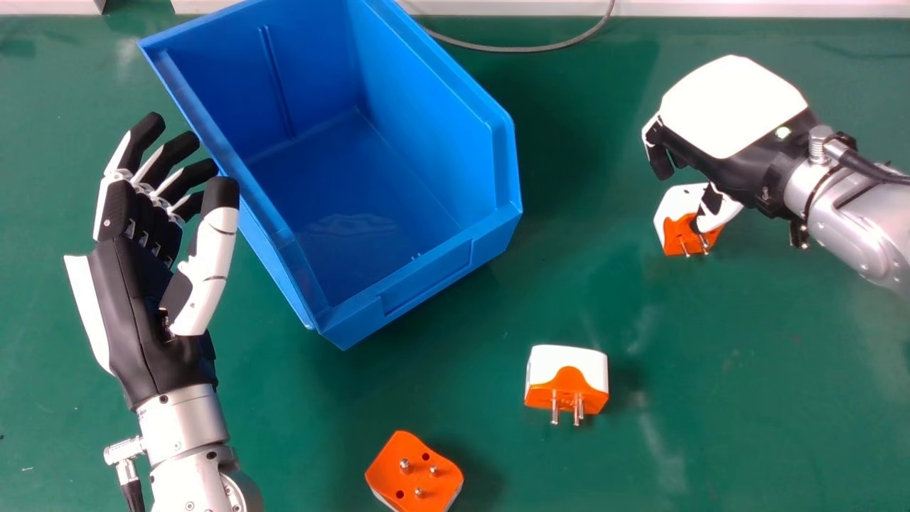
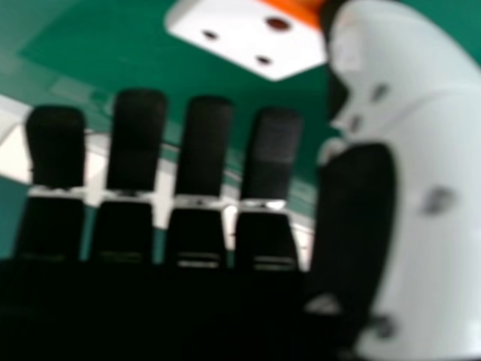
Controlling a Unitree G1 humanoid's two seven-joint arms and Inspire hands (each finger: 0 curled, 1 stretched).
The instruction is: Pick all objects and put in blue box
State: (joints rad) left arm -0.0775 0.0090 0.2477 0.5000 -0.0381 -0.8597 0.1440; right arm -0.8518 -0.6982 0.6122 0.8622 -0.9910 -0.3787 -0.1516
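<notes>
Blue box (image 1: 426, 277): 1 | adapters (image 1: 566, 380): 3 | left robot hand (image 1: 135, 313), right robot hand (image 1: 732, 107): seemingly open

The site appears to be a lab or workshop. Evidence comprises a green worktop (image 1: 753, 398), blue parts bin (image 1: 434, 274) and cabled robot forearm (image 1: 857, 224).

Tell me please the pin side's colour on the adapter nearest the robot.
Orange; the pin side shows best in the head view.
</notes>
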